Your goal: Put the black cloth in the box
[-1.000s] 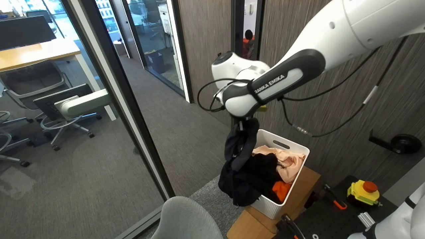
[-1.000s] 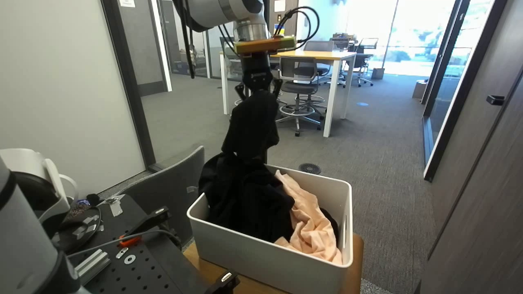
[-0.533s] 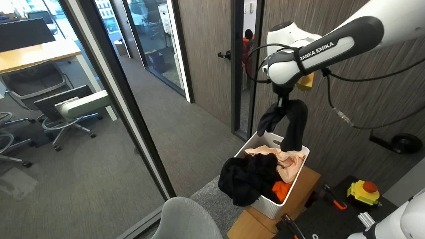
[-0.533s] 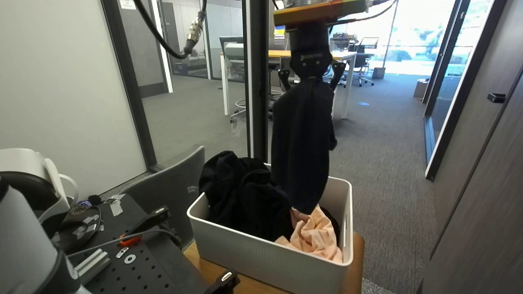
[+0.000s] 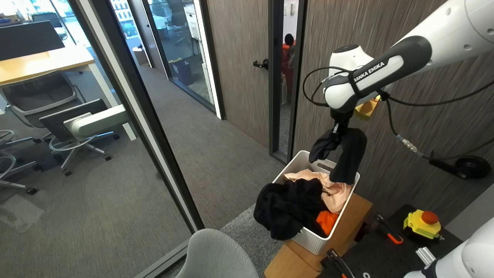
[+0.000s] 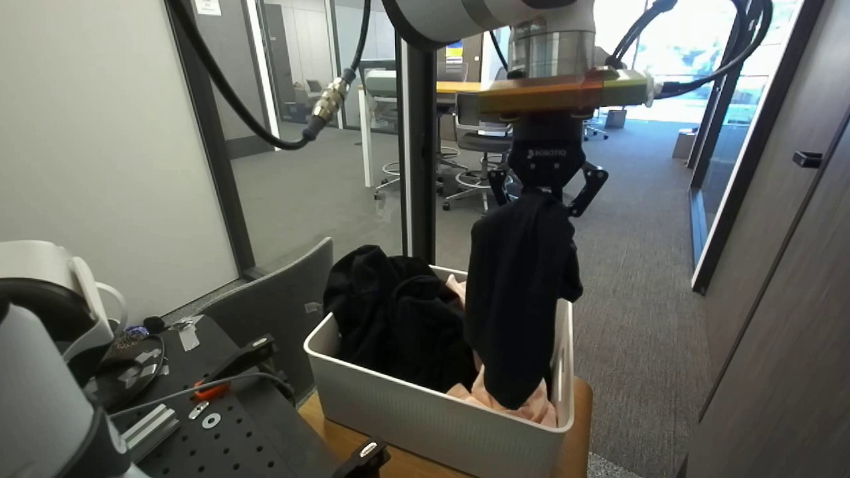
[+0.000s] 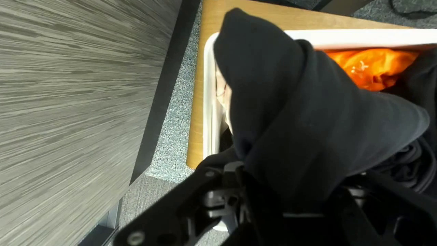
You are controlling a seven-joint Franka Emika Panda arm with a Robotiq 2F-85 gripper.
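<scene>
Black cloth [image 6: 518,295] hanging from the gripper [image 6: 543,199] over the right end of a white box [image 6: 428,425]
Clenched on the cloth, the gripper has just carried it sideways over peach fabric [image 5: 336,196], right of heaped black clothing [image 6: 398,322], so release into the box seems close

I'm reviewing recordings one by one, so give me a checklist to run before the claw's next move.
1. Claw gripping the black cloth: ok.
2. Box upright: ok.
3. Cloth's hanging end over the box: ok, it shows in front of the peach cloth in both exterior views.
4. Hanging end touching the peach cloth: cannot tell.
5. Black cloth wholly within the box's edges: cannot tell.
6. Dark pile fully inside the box: not ok, part spills over one side.
</scene>
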